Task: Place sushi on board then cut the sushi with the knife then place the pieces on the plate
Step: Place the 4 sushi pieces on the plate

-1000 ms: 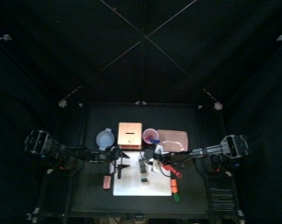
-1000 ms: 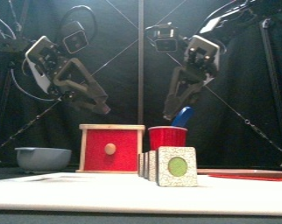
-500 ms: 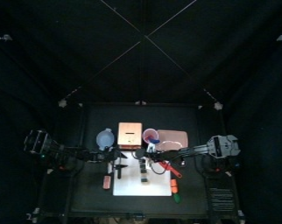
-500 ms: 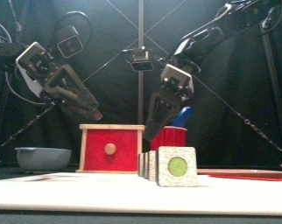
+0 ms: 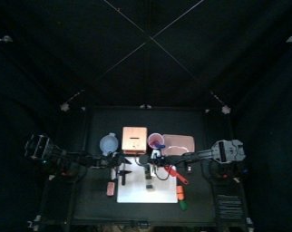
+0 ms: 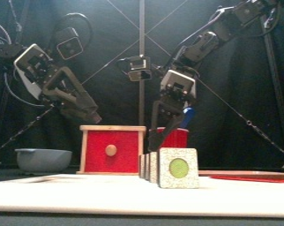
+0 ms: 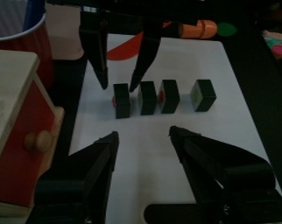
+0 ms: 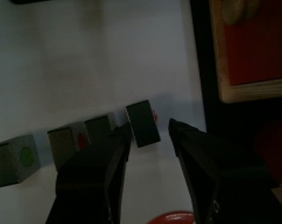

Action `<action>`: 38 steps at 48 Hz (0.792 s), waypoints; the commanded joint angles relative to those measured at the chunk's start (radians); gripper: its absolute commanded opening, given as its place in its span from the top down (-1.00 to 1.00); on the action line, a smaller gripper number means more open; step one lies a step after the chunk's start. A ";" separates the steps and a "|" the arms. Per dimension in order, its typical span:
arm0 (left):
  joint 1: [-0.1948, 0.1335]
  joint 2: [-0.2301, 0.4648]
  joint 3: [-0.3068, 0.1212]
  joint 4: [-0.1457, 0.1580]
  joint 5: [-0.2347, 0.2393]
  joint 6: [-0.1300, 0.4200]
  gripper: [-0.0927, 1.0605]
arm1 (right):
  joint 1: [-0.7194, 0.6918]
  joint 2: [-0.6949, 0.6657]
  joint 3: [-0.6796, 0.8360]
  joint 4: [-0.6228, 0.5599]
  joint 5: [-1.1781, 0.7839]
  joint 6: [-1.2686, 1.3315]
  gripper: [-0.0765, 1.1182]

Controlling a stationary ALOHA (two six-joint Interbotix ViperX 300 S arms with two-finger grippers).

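Several dark green sushi pieces (image 6: 168,168) stand in a row on the white cutting board (image 5: 139,192). My right gripper (image 6: 165,139) hangs open just above the row's end piece (image 8: 141,118) nearest the wooden box; its jaws straddle that piece (image 7: 123,98) without touching it. My left gripper (image 7: 144,136) is open and holds nothing, raised to the left above the box (image 6: 113,150). The red cup (image 6: 172,136) with the blue knife (image 6: 183,117) stands behind the sushi. The pink tray (image 5: 179,142) lies at the back right.
A blue-grey bowl (image 6: 43,159) sits left of the box. An orange toy food (image 7: 202,28) lies off the board's right side, and a red toy (image 5: 112,188) lies by its right edge.
My right gripper has swung left and come down from above the cup to just over the sushi row. The left arm has shifted slightly left and lower.
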 commanded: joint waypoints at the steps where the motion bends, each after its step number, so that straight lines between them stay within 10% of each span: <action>1: 0.003 -0.012 -0.009 0.000 -0.005 0.000 -0.66 | -0.012 -0.008 -0.031 0.005 0.011 -0.009 -0.42; 38: 0.003 -0.011 -0.002 -0.012 -0.003 0.000 -0.66 | -0.006 0.020 -0.063 0.029 0.048 -0.020 -0.17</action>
